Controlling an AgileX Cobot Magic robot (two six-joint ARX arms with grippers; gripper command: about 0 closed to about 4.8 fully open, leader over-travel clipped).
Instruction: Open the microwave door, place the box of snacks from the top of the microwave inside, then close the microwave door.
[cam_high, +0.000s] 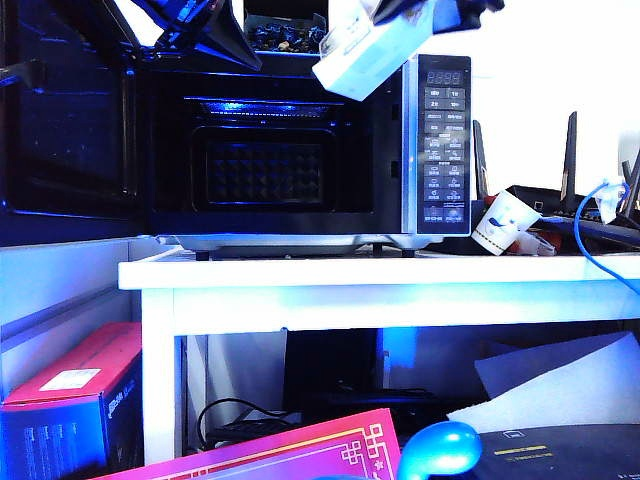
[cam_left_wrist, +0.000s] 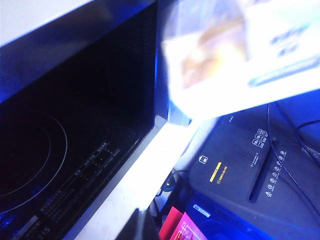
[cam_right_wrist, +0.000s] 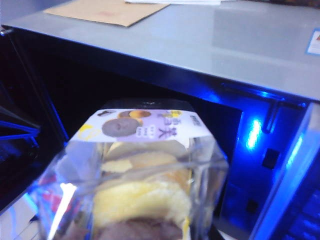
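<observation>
1. the box (cam_high: 362, 58) of snacks hangs tilted in the air in front of the upper right corner of the microwave (cam_high: 300, 150), just beside the button panel (cam_high: 443, 145). it touches neither the oven floor nor the table (cam_high: 380, 275).
2. in the right wrist view the box (cam_right_wrist: 140, 175) fills the foreground: a clear wrapper with pale yellow cakes inside and a printed label on its far end, pointing at the dark oven mouth.
3. the right gripper (cam_high: 420, 10) sits at the top edge of the exterior view, above the box. it pinches the box, though its fingers are mostly out of frame and do not show in its own wrist view.
4. the door (cam_high: 65, 110) stands swung wide open to the left, showing the lit cavity (cam_high: 265, 160) with a patterned back wall.
5. the left gripper (cam_high: 190, 25) is up at the top left, near the upper edge of the open door. its jaws are pressed together.
6. the left wrist view shows the glossy black oven floor close up, the blurred box (cam_left_wrist: 235, 55) beyond it, and a black device (cam_left_wrist: 250, 170) on the floor below.
7. on the microwave top lies a black tray of dark snacks (cam_high: 285, 35).
8. right of the microwave on the table are a paper cup (cam_high: 498, 222), lying tilted, and a blue cable (cam_high: 590, 240).
9. under the table stands a red and blue carton (cam_high: 70, 405).
</observation>
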